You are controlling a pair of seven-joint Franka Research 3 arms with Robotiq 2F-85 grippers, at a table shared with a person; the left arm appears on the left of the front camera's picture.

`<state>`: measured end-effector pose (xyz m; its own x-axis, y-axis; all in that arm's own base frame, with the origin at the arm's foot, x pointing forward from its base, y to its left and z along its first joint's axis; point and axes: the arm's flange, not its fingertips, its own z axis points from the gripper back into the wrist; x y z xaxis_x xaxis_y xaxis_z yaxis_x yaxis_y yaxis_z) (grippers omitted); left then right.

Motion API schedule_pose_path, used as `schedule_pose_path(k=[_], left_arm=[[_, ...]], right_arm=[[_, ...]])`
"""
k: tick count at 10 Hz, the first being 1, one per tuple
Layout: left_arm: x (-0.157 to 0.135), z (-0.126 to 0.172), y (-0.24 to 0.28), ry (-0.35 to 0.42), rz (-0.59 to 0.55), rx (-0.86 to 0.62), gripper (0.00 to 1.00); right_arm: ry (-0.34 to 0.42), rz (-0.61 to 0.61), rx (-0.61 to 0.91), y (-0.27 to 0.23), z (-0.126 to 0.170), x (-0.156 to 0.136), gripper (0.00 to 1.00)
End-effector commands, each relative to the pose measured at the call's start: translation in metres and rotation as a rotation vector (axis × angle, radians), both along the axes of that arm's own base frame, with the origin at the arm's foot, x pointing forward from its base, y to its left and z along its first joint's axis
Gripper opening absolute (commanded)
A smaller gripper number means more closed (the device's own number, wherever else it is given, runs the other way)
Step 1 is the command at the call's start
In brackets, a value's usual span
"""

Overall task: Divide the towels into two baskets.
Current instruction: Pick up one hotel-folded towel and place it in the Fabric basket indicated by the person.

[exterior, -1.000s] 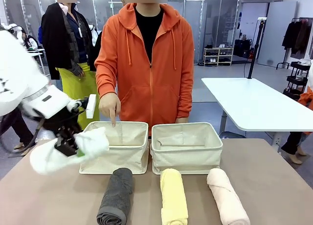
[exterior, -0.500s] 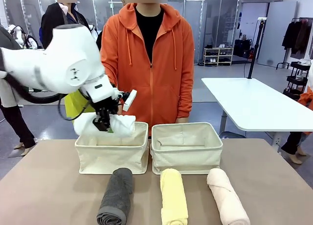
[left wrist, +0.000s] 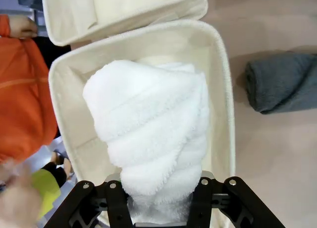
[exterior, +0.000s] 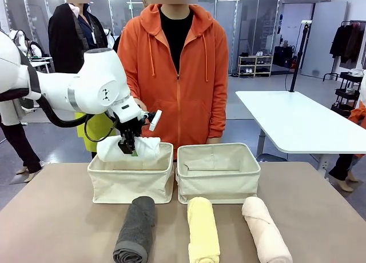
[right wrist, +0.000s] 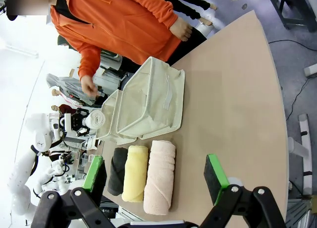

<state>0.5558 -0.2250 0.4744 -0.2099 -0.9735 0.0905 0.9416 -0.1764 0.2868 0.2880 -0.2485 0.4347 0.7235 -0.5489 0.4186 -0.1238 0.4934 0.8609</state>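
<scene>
My left gripper (exterior: 128, 147) is shut on the white towel (exterior: 128, 149), holding it just above the rim of the left basket (exterior: 130, 183). In the left wrist view the white towel (left wrist: 153, 143) hangs over that basket (left wrist: 222, 89), and my gripper (left wrist: 161, 200) clamps its near end. The right basket (exterior: 218, 174) stands beside it. In front lie the dark grey towel (exterior: 136, 230), the pale yellow towel (exterior: 202, 230) and the peach-pink towel (exterior: 264, 228). My right gripper (right wrist: 158, 176) is open, high above the table, with nothing between its fingers.
A person in an orange hoodie (exterior: 174, 74) stands right behind the baskets at the table's far edge. The brown table (exterior: 51, 228) has bare room at the left and right of the towels. A white table (exterior: 297, 123) stands farther back on the right.
My left arm has swung the white towel from the table's left side up and over the left basket, then lowered it a little. The person's pointing hand has withdrawn from the basket.
</scene>
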Motion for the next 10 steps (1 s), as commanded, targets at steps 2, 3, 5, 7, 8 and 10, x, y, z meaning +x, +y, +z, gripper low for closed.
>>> schedule_pose_path(k=[2, 3, 5, 7, 8, 10], left_arm=[[0.020, -0.017, -0.002, 0.017, -0.021, -0.023, 0.37], [0.024, -0.026, -0.001, 0.033, -0.018, -0.008, 0.37], [0.032, -0.038, 0.001, 0.045, 0.003, -0.008, 0.37], [0.035, -0.042, 0.003, 0.051, 0.020, -0.012, 0.37], [0.036, -0.042, 0.004, 0.054, 0.022, -0.014, 0.57], [0.035, -0.039, 0.004, 0.048, 0.023, -0.010, 0.88]], right_arm=[[-0.012, 0.002, 0.006, 0.000, 0.002, -0.001, 1.00], [-0.012, 0.002, 0.006, 0.000, 0.002, -0.001, 1.00], [-0.012, 0.002, 0.006, 0.000, 0.002, -0.001, 1.00], [-0.012, 0.002, 0.006, 0.000, 0.002, -0.001, 1.00], [-0.012, 0.002, 0.006, 0.000, 0.002, -0.001, 1.00], [-0.012, 0.002, 0.006, 0.000, 0.002, -0.001, 1.00]])
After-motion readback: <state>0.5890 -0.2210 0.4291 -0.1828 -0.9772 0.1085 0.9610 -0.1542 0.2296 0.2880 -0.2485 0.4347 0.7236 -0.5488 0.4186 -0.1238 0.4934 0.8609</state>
